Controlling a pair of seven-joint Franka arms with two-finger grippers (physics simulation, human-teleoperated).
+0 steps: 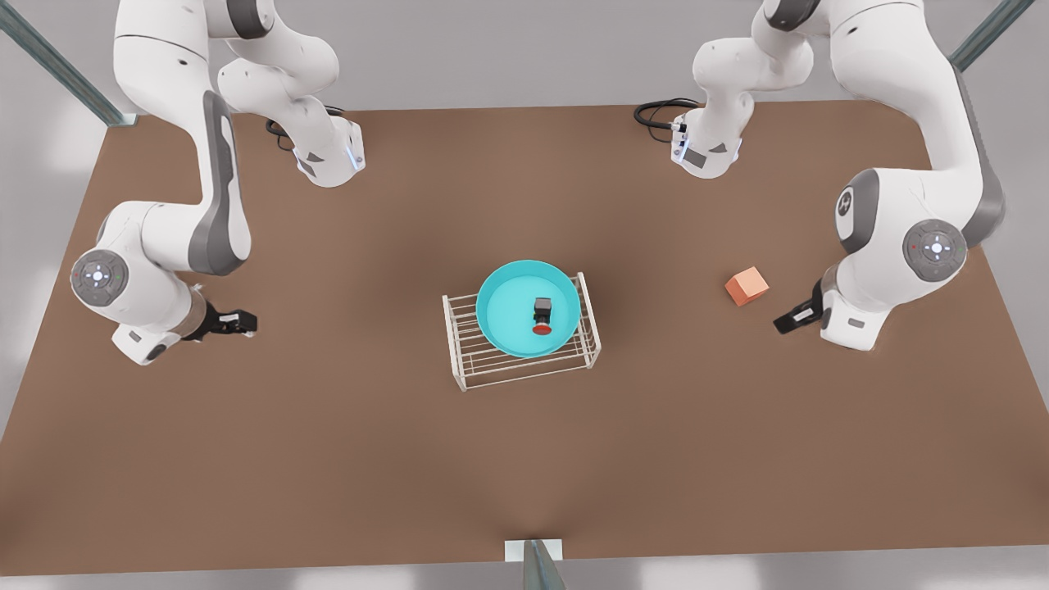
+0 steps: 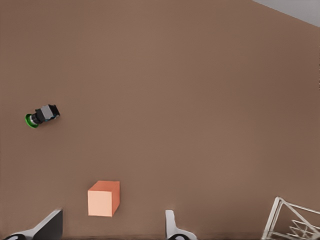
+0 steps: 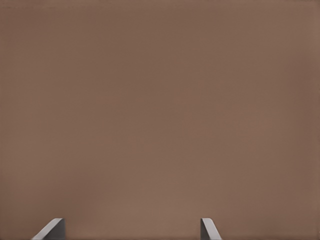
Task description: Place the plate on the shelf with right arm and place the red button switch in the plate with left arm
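Two arms wait over the brown counter (image 1: 328,426), both with nothing in their jaws; the shelf (image 1: 483,369) stands at mid-counter, and the plate (image 1: 504,307) rests on its slatted top, toward the rack's 1 o'clock corner; the red button switch (image 1: 542,315) lies tipped inside the plate, just right of the dish's centre, its red cap pointing to 6 o'clock in the front view. The left gripper (image 1: 785,322) hovers low near the front view's right edge, at about 3 o'clock from the shelf, with the orange-pink cube (image 1: 747,286) just beside it; in the left wrist view its fingertips (image 2: 50,225) stand wide apart, the cube (image 2: 103,198) lies between them and slightly beyond, a corner of the shelf (image 2: 292,222) shows, and a green-capped switch (image 2: 42,115) lies on its side farther off. The right gripper (image 1: 244,323) hangs at 9 o'clock from the shelf, well apart from it; its fingertips (image 3: 52,229) are spread over bare counter (image 3: 160,100).
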